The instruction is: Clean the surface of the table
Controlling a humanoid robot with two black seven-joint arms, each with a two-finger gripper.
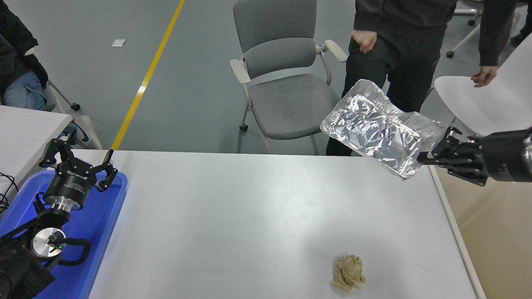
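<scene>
Head view: the camera looks down from high up over a big white table.
Left arm: it sits at the low left corner, parked over a blue tray [109, 216].
Left gripper [79, 165]: its black fingers are spread wide apart and hold nothing.
Blue tray: it lies just beside the left side of the big table and holds nothing that can be seen.
Paper ball [348, 273]: a brown scrunched-up ball of paper lies near the front edge, toward the right.
Table surface [232, 216]: it is smooth and white-grey with round corners, and it fills the middle of the view. Only the paper ball lies on it.
Beige bin [494, 236]: it stands right beside the table's right edge.
Right arm: it comes in from the right edge, up in the air over the bin.
Right gripper [429, 157]: it is pinched tight on one edge of the foil bag.
Foil bag [380, 128]: it is shiny, crinkled and tilted. It hangs in the air over the far right corner of the table.
Small white table [25, 133]: a bit of it shows at the left edge.
Grey chair [286, 83]: it stands on the floor past the far side of the table.
White chair [486, 95]: it stands farther right.
Person [399, 37]: someone in dark clothes stands between the two chairs, behind the foil bag.
Another person [16, 62]: someone sits at the far left edge.
Yellow line [145, 79]: it runs across the grey floor.
</scene>
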